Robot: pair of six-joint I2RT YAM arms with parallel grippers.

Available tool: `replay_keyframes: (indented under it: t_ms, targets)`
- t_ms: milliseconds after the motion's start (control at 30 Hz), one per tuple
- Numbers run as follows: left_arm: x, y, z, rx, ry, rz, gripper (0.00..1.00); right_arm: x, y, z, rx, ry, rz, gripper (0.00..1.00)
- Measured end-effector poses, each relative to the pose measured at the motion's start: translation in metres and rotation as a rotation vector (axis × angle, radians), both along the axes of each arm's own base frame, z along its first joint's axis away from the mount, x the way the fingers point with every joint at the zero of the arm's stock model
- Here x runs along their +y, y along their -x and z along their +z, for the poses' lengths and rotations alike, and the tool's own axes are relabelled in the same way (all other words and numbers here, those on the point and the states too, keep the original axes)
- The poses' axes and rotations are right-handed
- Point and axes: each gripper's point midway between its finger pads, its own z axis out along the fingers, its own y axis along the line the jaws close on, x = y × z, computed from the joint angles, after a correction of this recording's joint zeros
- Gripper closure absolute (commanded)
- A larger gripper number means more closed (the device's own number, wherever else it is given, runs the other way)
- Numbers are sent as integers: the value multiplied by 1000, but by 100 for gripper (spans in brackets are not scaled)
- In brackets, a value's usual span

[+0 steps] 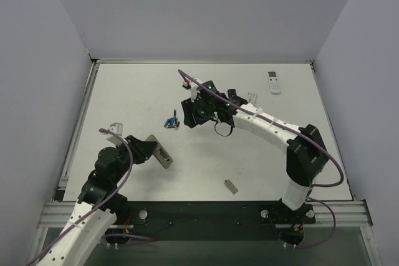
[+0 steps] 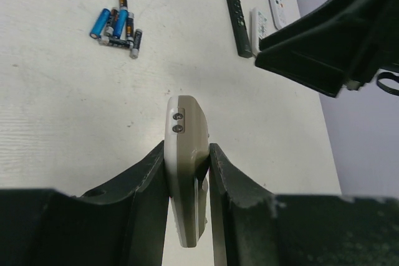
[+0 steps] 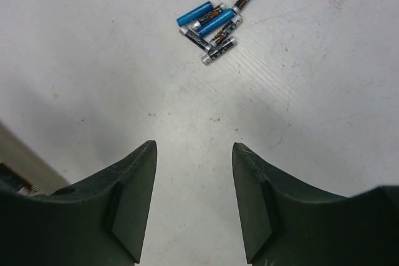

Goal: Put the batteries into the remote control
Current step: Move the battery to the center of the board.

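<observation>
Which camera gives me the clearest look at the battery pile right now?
Right wrist: the batteries lie close and unobstructed, each one distinguishable. Left wrist shows them smaller, top left; top external shows only a tiny bluish cluster.

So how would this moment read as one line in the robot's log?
left gripper: shut on remote control | right gripper: open, near batteries | batteries: piled on table

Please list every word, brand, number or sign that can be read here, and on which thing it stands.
None can be read.
Small blue and black cylindrical batteries: label print, too blurred.
White oblong remote with screen: button marks too small.
Slim black remote: nothing legible.
Grey-tan oblong remote control: no print shows.
</observation>
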Motion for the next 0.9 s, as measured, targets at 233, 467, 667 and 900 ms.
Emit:
replay_keyframes:
  t_ms: [233,467,667,900]
  targets:
    - [22,7,29,-74,-89,58,100,17,-36,-74,121,100,-164,53]
    - [29,13,65,-215,-170,42,100,23,-62,-115,135,156,-300,60]
    - [31,17,69,-278,-235,13,100,25,-79,-128,121,157,-396,65]
    - [30,18,70,-301,-266,-8,100,34,-92,-137,118,134,-445,67]
